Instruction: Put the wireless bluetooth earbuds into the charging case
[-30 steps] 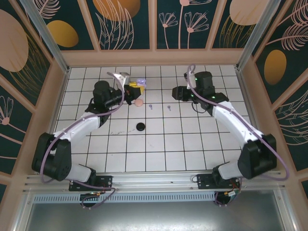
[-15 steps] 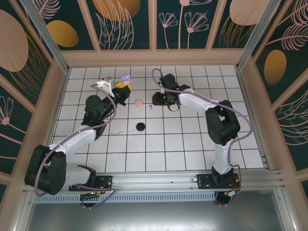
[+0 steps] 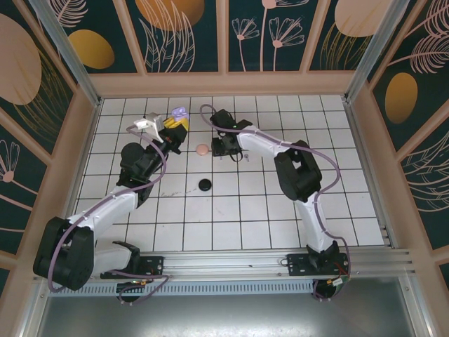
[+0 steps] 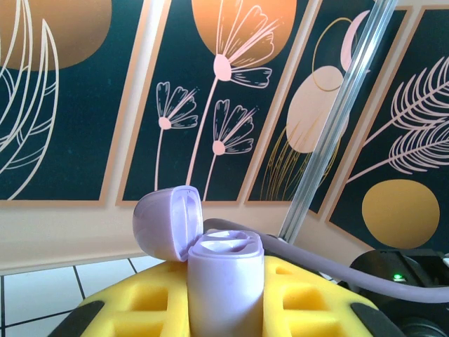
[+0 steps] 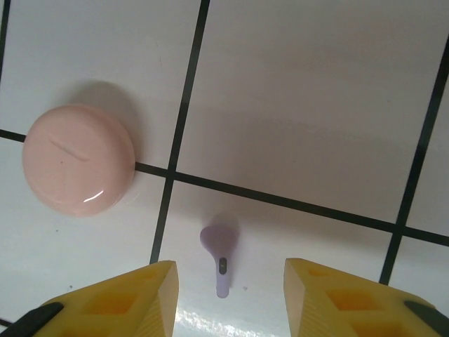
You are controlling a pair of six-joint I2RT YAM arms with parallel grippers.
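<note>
- Top external: the right gripper (image 3: 223,149) has swung in from just right of centre and now hangs beside the pink case (image 3: 203,149). The left gripper (image 3: 179,123) holds the lilac case (image 3: 181,112) raised.
- Left wrist: the jaws are clamped tight around the lilac case, its lid open.
- Right wrist: the jaws are half spread and empty. The lilac earbud (image 5: 220,261) lies centred between them, so a pickup looks next.

Bright even lighting, soft shadows, slight glare, sharp focus

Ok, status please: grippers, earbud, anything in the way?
Left gripper shut on lilac case, lid open, held off the table. Right gripper open above lilac earbud. Pink case beside it, apart, not blocking.
</note>
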